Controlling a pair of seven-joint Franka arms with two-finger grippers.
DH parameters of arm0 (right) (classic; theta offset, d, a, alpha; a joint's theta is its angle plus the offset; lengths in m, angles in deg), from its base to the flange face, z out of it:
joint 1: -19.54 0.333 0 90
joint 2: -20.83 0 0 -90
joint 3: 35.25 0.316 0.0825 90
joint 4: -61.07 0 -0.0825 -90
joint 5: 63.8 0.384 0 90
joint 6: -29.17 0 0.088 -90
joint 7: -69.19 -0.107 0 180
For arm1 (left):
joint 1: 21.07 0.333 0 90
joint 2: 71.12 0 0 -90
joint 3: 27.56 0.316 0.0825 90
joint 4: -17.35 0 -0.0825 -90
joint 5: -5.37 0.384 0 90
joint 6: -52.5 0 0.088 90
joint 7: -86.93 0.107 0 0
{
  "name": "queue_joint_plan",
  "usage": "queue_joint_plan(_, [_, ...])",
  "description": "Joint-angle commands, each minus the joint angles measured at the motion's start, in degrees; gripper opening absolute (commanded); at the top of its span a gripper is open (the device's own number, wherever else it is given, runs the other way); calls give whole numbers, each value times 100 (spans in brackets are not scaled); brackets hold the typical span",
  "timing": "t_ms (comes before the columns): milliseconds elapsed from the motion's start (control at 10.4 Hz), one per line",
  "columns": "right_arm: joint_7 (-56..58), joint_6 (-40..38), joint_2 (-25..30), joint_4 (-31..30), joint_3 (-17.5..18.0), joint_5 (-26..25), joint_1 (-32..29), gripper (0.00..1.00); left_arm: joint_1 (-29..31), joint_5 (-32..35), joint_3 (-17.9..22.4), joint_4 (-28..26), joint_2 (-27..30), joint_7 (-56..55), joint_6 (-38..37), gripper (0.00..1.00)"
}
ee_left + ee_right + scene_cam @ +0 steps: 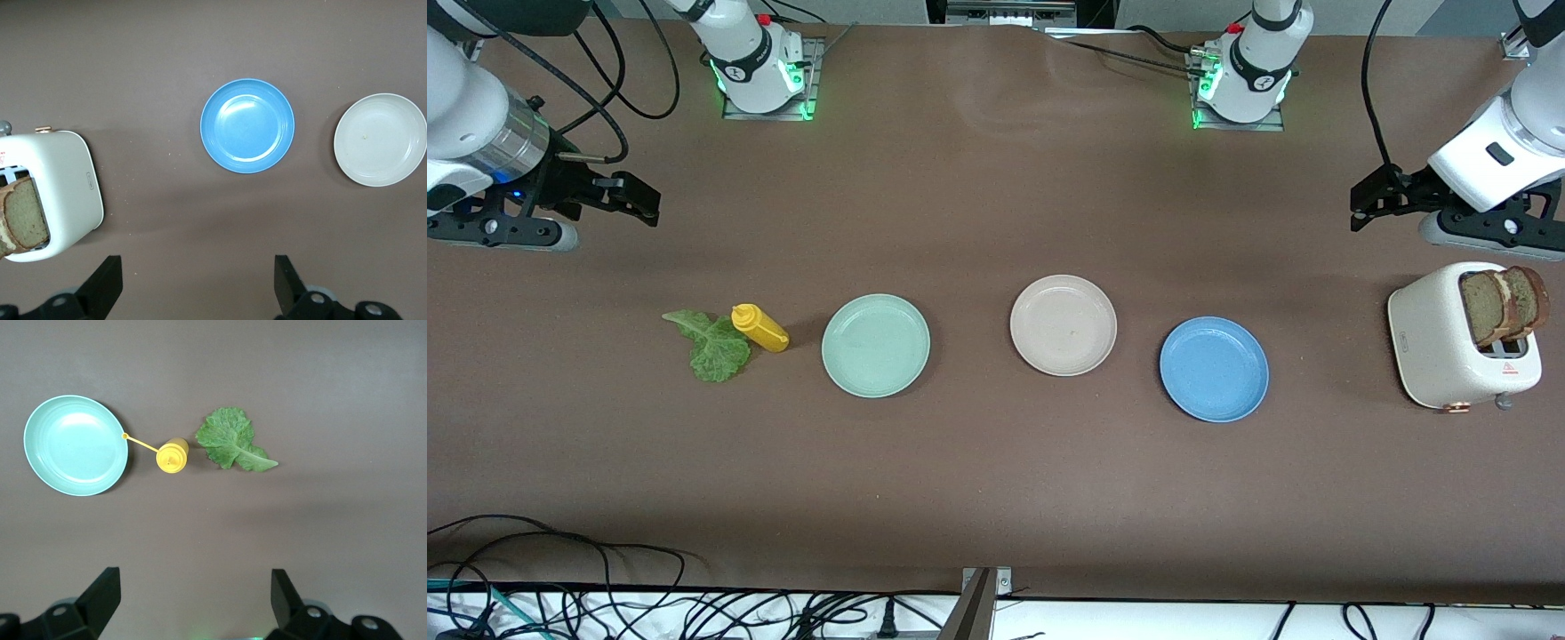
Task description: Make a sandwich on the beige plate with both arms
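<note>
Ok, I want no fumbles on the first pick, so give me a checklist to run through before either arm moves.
1. Beige plate bare and ready for bread: ok.
2. Two bread slices standing in the toaster, reachable from above: ok.
3. Lettuce leaf lying flat on the table: ok, though the yellow mustard bottle lies right against it.
4. Left gripper open, empty, up near the toaster: ok.
5. Right gripper open, empty, at the lettuce end: ok.
6. Whether the bread slides out freely: cannot tell.
</note>
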Motion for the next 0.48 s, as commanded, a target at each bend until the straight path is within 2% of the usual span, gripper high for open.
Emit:
queue_joint_plan(0, [-83, -51, -72, 116, 28, -67, 3, 100, 96, -216, -5, 67, -83, 121, -193, 100])
queue_joint_plan(383, [-92, -68, -81, 90, 28, -32, 3, 100, 131, -488, 12, 102, -39, 129, -220, 100])
